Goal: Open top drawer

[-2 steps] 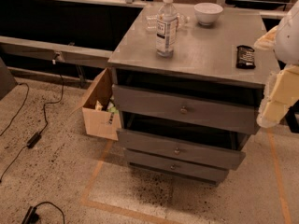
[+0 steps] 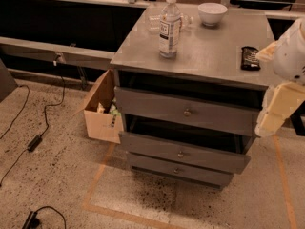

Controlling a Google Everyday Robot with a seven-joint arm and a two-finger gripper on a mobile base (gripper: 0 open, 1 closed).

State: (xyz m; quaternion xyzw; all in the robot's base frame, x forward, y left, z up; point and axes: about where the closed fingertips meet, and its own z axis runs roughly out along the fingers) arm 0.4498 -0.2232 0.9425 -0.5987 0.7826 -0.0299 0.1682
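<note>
The grey cabinet [image 2: 200,56] has three drawers. The top drawer [image 2: 157,106] is the widest, with a plain flat front and a small round metal knob [image 2: 187,112]. Its front stands out a little from the cabinet, with a dark gap above it. My gripper [image 2: 279,109] is the cream-coloured part at the right edge of the camera view. It hangs beside the right end of the top drawer front, well to the right of the knob. It holds nothing that I can see. The white arm [image 2: 291,51] is above it.
On the cabinet top stand a water bottle [image 2: 169,26], a white bowl [image 2: 212,13] and a dark flat object [image 2: 249,57]. The middle drawer [image 2: 180,152] and bottom drawer [image 2: 177,170] sit below. An open cardboard box [image 2: 101,111] stands at the cabinet's left. Cables [image 2: 35,140] lie on the floor.
My gripper has shifted slightly down and to the left. The drawers and the things on top have not moved.
</note>
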